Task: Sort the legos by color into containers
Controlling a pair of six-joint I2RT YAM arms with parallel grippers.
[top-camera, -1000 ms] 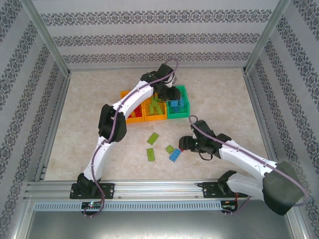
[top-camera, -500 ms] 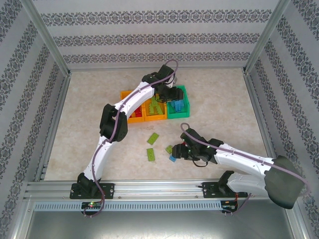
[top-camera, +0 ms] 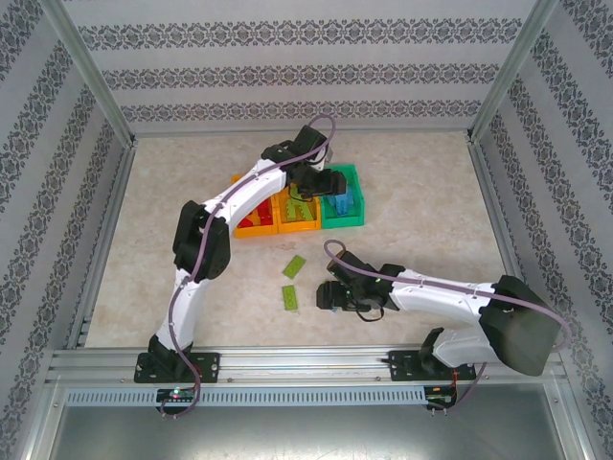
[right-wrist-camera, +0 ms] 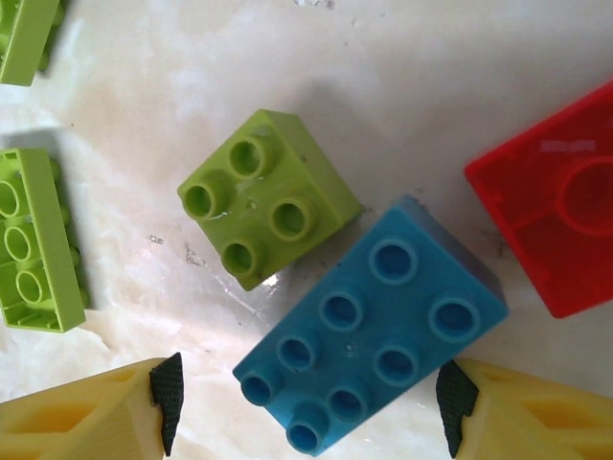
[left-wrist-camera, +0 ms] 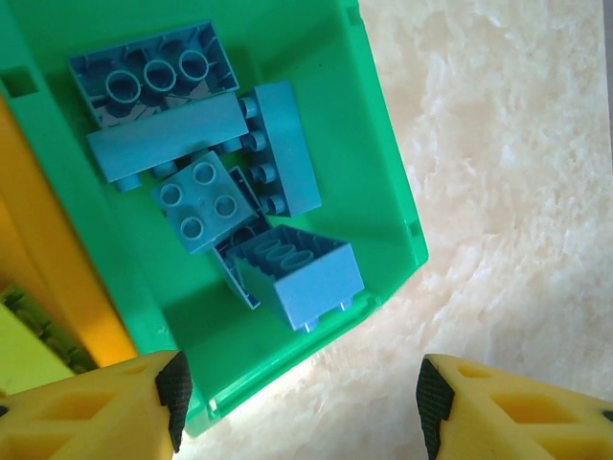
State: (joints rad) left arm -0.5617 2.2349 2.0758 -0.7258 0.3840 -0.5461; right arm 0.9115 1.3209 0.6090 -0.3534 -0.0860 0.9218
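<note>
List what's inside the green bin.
Blue legos, about five, heaped together, some upside down. Whatever lies beneath the heap on the floor of the green bin is covered.

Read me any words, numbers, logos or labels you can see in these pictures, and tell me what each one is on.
No text here can be read.
Red brick: faint raised lettering near its top edge, too blurred to read.
Blue brick, lime brick, green bin: no markings visible.
</note>
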